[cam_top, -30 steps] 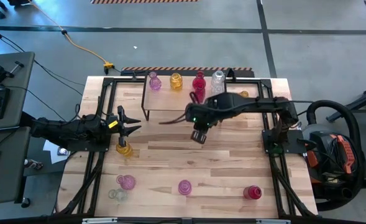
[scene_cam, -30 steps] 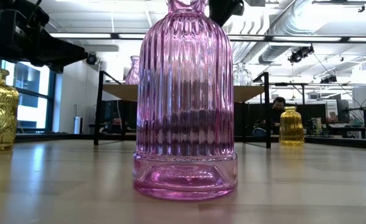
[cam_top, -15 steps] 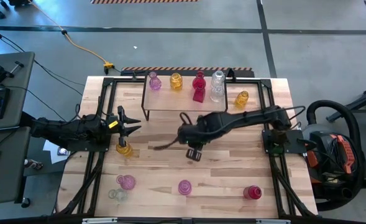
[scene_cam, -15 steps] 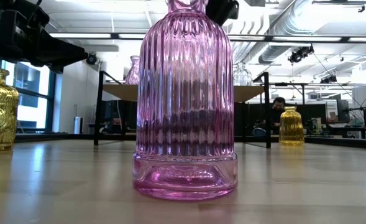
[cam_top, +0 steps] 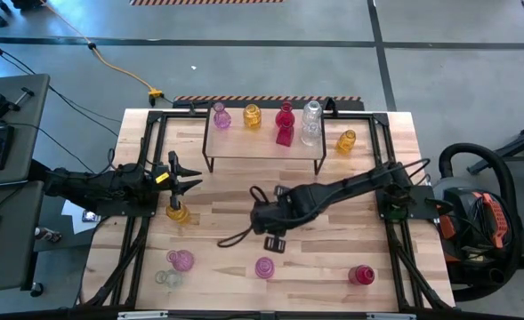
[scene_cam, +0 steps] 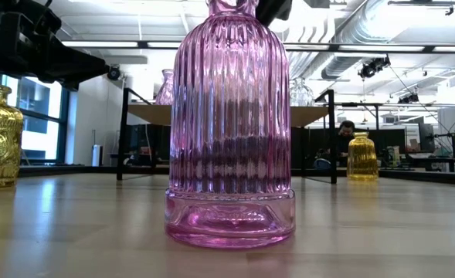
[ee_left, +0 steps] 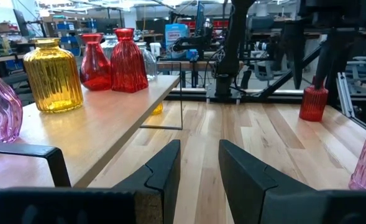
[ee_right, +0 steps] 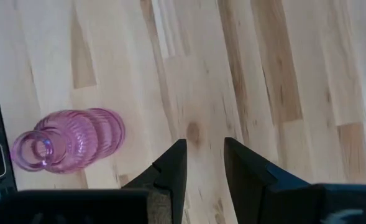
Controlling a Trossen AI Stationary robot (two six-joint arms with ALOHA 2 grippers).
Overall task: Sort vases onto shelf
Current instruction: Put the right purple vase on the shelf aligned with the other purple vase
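Observation:
The shelf point(cam_top: 262, 147) stands at the table's far middle and carries pink point(cam_top: 219, 116), yellow point(cam_top: 252, 116), two red point(cam_top: 285, 124) and clear point(cam_top: 311, 120) vases, each on its base. A pink ribbed vase point(cam_top: 264, 267) stands upright near the front edge and fills the low view point(scene_cam: 229, 131). My right gripper point(cam_top: 275, 242) hangs just beyond it, pointing steeply down, open and holding nothing; in the right wrist view point(ee_right: 204, 163) the same vase point(ee_right: 68, 140) shows off to one side. My left gripper point(cam_top: 186, 175) waits at the left, open, level, by a yellow vase point(cam_top: 178, 212).
More vases stand on the tabletop: yellow point(cam_top: 346, 140) right of the shelf, pink point(cam_top: 182, 260) and clear point(cam_top: 165, 277) at the near left, red point(cam_top: 361, 275) at the near right. Bare wood lies between shelf and front row. A loose cable trails from the right arm point(cam_top: 235, 233).
My right gripper has travelled from beside the shelf toward the table's near edge and slightly left, sinking as it went, and now hangs close to the pink ribbed vase. Its finger gap looks unchanged. No vase has moved.

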